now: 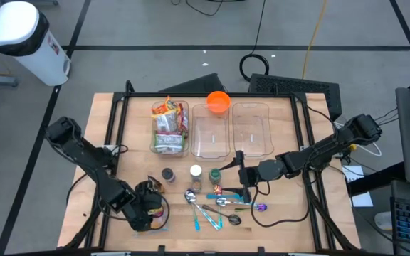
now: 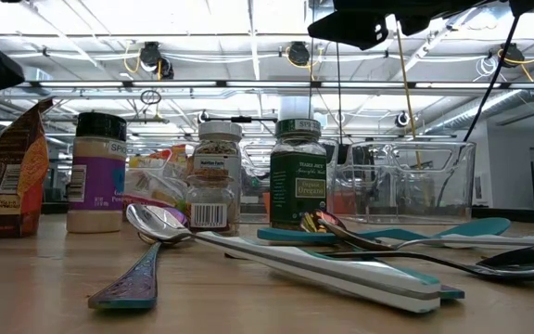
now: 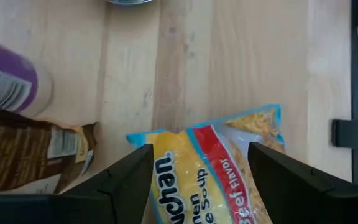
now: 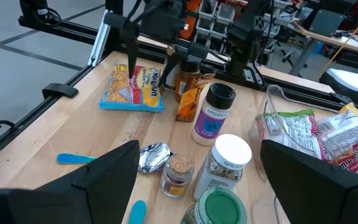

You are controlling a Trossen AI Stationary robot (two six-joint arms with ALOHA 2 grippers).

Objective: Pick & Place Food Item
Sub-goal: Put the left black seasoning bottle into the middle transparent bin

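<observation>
Overhead looking straight down; low level across the pale wooden tabletop (image 2: pixel 54 288); wrists close, sharing the yellow-and-blue noodle-soup packet (image 3: pixel 222 168).

The ramen soup packet (image 3: pixel 219 168) lies flat on the tabletop (image 4: pixel 61 127), a soft pouch with a blue edge, a yellow field and a red band lettered "Beef Flavor". In the high view it sits at about 7 o'clock of the tabletop, near the front edge, mostly hidden under the left gripper (image 1: pixel 150 206), whose jaws stand apart on either side of it. A brown snack pouch (image 4: pixel 189 94) stands just beside it.
</observation>
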